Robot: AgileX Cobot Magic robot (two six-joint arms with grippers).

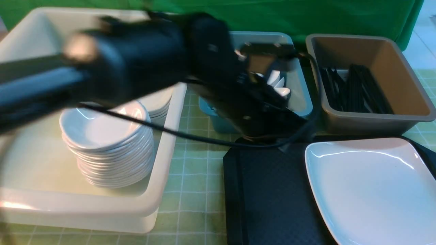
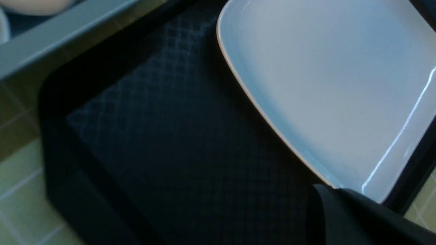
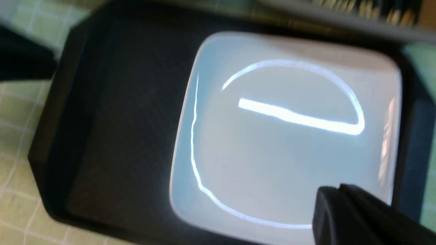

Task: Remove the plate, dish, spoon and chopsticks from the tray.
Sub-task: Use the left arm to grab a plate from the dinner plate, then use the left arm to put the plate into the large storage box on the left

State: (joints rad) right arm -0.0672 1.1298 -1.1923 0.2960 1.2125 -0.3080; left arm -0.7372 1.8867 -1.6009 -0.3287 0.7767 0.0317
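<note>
We are finding the tray's (image 1: 269, 190) left half bare beside the plate (image 1: 371, 183). The left gripper (image 2: 327, 190) and right gripper (image 3: 332, 194) are hovering near its edge, jaws together.

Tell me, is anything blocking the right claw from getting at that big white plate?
Nothing visible does. The plate lies bare on the tray, with nothing on top of it. The right gripper, shut, is over one edge of the plate, and nothing shows between them.
</note>
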